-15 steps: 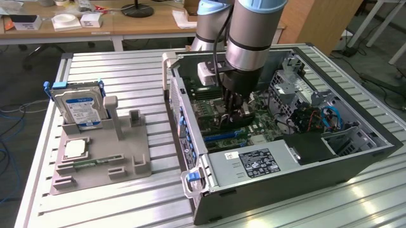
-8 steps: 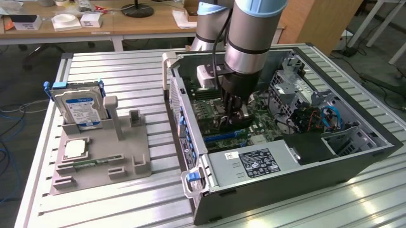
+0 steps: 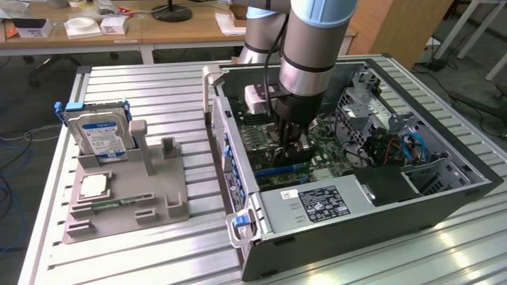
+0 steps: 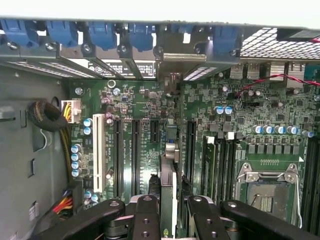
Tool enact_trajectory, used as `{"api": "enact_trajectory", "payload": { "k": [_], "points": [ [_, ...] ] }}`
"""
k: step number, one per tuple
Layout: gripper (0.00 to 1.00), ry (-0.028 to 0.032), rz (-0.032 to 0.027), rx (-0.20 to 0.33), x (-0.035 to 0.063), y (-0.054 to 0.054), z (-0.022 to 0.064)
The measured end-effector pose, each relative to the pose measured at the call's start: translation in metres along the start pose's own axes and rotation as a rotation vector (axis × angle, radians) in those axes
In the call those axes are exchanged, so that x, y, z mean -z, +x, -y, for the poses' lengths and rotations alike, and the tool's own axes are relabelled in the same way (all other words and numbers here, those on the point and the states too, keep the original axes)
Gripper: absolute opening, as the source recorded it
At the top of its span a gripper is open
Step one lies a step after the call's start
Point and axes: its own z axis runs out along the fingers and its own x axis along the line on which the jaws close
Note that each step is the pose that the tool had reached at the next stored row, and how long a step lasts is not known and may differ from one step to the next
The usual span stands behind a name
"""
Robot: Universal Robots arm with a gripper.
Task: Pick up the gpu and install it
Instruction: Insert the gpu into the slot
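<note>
- While the arm reaches down into the open case [image 3: 443,196], the gripper [image 4: 169,202] is clamped on the gpu [image 4: 169,175], which stands edge-on between its fingers [image 4: 147,215].
- The card hangs just above the motherboard [image 4: 240,115], among the expansion slots [image 4: 135,150] — whether it touches a slot is hard to tell.
- Outside the case, at the exterior view's left, a hard drive [image 3: 99,133] stands upright in a grey holder [image 3: 162,202] — well apart from the gripper.
</note>
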Motion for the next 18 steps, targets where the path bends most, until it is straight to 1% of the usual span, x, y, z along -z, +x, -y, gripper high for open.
{"api": "enact_trajectory", "payload": {
  "k": [8,13,18],
  "points": [
    [0.26,0.0001,0.0000,0.000,-0.0006,0.0000,-0.0004],
    [0.26,0.0001,0.0001,0.000,-0.0006,0.0029,-0.0001],
    [0.26,0.0000,0.0000,0.000,-0.0007,0.0031,-0.0001]
  ]
}}
